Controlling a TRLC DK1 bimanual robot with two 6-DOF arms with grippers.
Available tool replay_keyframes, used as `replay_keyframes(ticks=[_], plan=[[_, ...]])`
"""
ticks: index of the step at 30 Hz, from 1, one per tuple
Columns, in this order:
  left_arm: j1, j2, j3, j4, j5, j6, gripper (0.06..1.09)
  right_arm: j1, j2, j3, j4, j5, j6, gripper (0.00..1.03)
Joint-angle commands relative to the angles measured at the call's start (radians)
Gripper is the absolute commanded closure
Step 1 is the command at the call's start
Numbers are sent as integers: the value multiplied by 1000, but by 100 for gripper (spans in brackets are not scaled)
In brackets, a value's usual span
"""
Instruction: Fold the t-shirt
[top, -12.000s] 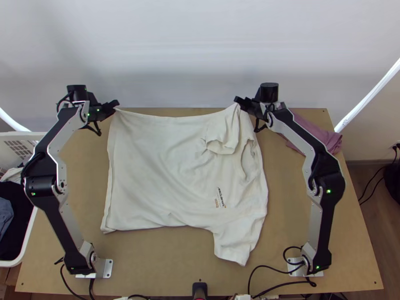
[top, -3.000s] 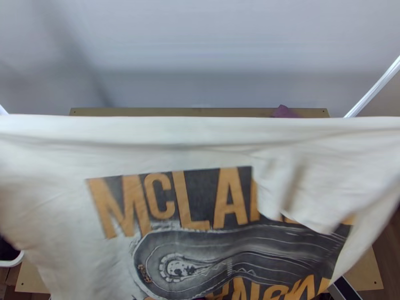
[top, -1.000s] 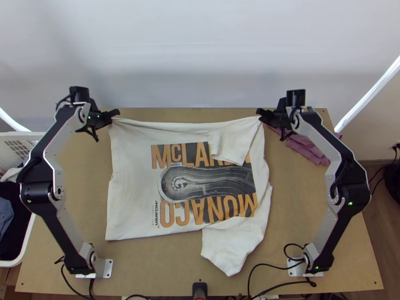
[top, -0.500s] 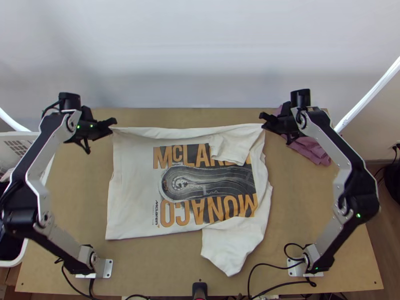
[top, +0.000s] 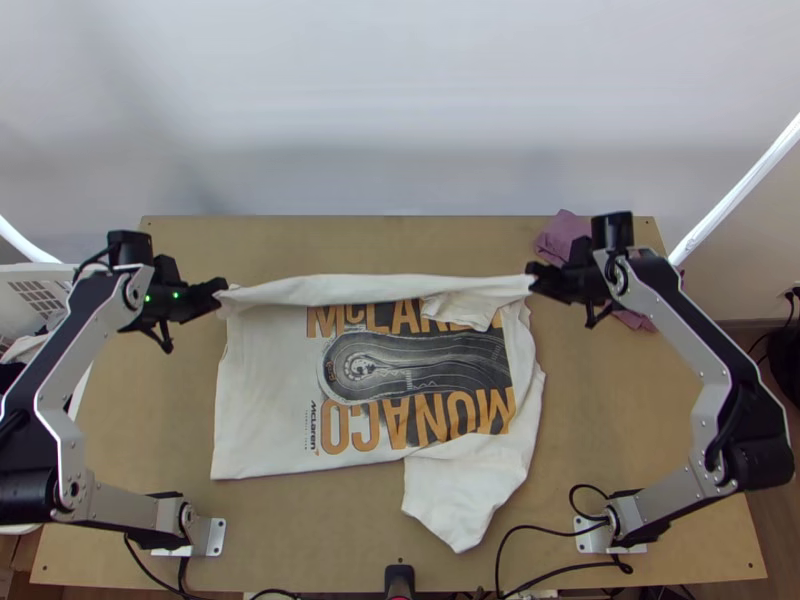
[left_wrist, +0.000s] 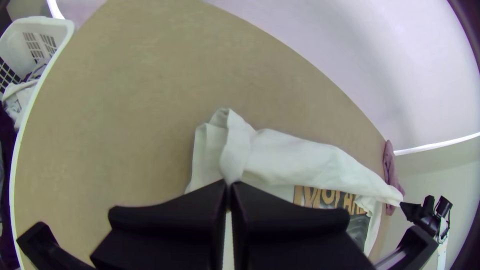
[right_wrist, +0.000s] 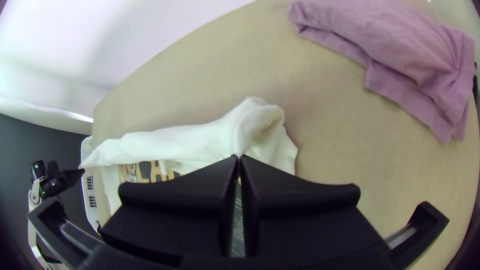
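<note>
My left gripper (top: 218, 291) is shut on the far left corner of the white t-shirt (top: 265, 400), and my right gripper (top: 534, 279) is shut on its far right corner. Between them the far edge runs fairly straight, turned over toward the near side across the top of the print. The rest lies spread with the dark and orange print up, and a sleeve juts out at the near right. In the left wrist view cloth bunches at the tips of the left gripper (left_wrist: 228, 184). A loop of cloth rises from the right gripper (right_wrist: 239, 158) in the right wrist view.
A crumpled mauve cloth (top: 560, 236) lies at the table's far right, behind the right gripper. The white laundry basket (left_wrist: 37, 32) with clothes stands off the table's left side. Black cables (top: 540, 570) run along the near edge.
Both grippers have come nearer from the far edge, bringing the shirt's held edge over the print. Nine seconds apart, the shirt went from plain back up to lifted high, then down with its print up.
</note>
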Motion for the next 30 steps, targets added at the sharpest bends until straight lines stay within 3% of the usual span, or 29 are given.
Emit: replay_keyframes(ticks=[1,11,12,13,14,15,16,18,22,24,28,30], plan=[[14,-42,-76,27,12,20,105,2,-49,-79,-2,-2,-24,100],[22,-122,-264,102,12,27,105,-6,-108,-251,76,-1,-40,98],[22,-137,-279,110,12,29,103,-9,-116,-259,81,-1,-38,82],[22,-151,-294,111,12,29,89,-12,-124,-263,81,1,-37,52],[22,-167,-308,110,12,29,65,-15,-134,-270,81,5,-35,21],[22,-176,-317,99,20,32,43,-18,-145,-274,81,11,-37,10],[22,-180,-319,78,40,52,25,-23,-164,-283,79,11,-37,10],[26,-199,-314,35,42,75,13,-35,-207,-305,79,11,-35,10],[81,-286,-314,15,72,98,11,-74,-299,-336,9,10,12,10],[104,-326,-302,-2,83,106,11,-74,-374,-349,-86,10,18,4],[127,-400,-256,-93,95,150,11,-61,-484,-375,-327,5,14,4],[126,-433,-234,-139,101,158,11,-48,-558,-421,-370,5,6,4]])
